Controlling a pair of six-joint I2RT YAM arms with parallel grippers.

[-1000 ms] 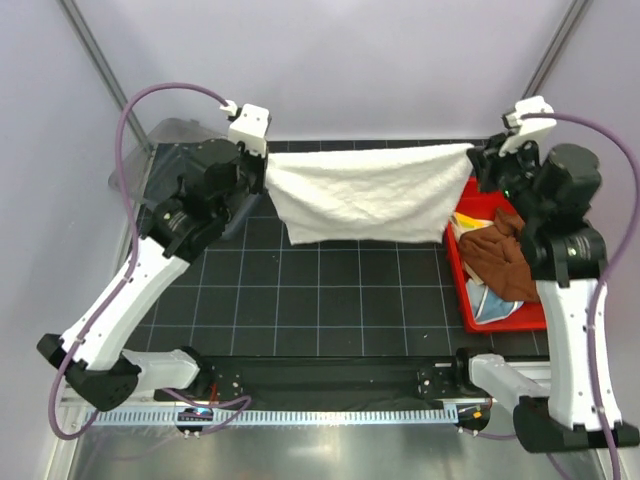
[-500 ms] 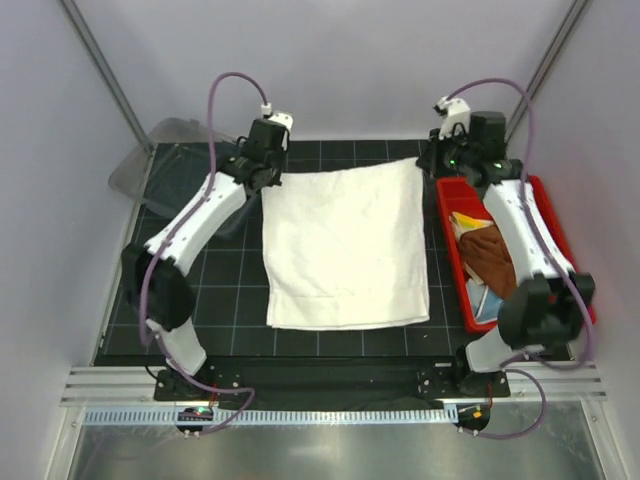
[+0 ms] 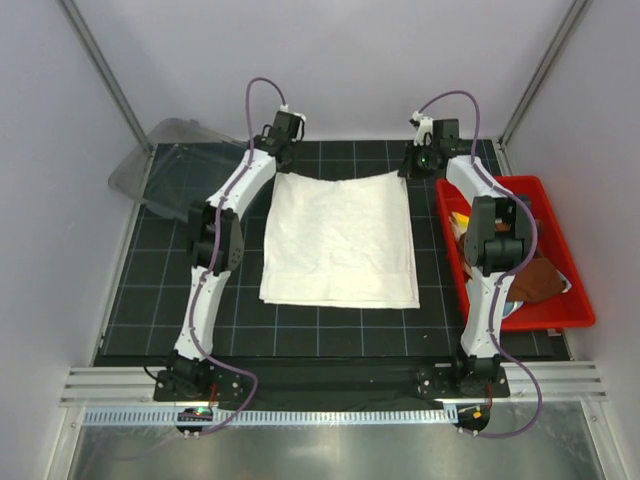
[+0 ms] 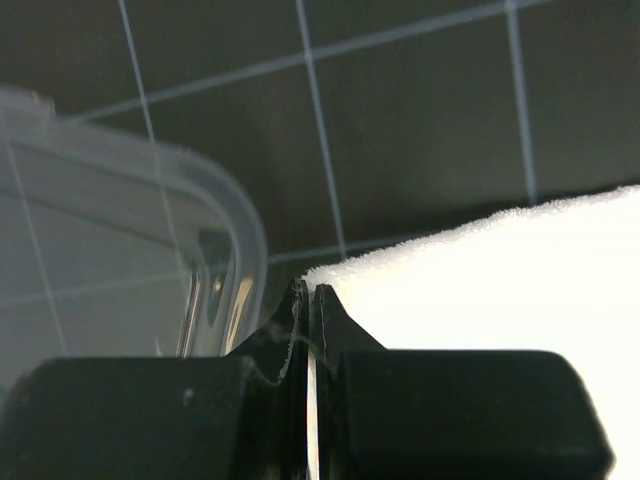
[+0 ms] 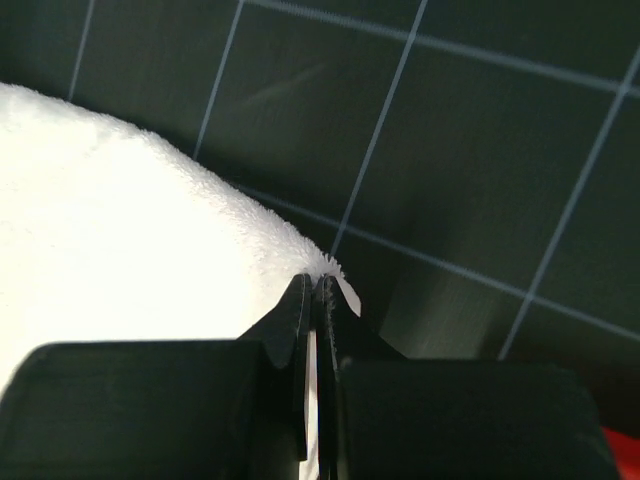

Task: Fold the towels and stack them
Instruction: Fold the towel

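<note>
Since 1 second ago your arms have brought the towel down from hanging in the air and reached out toward 12 o'clock; it now is spread over the centre of the mat. The left gripper and right gripper are each clamped on a far corner. You're early: 1 towel being laid out, nothing stacked, and the brown towel waits with others in the bin at 3 o'clock. The cream terry is fairly smooth, its far edge still held up off the mat; its 6 o'clock edge may be doubled, hard to tell.
</note>
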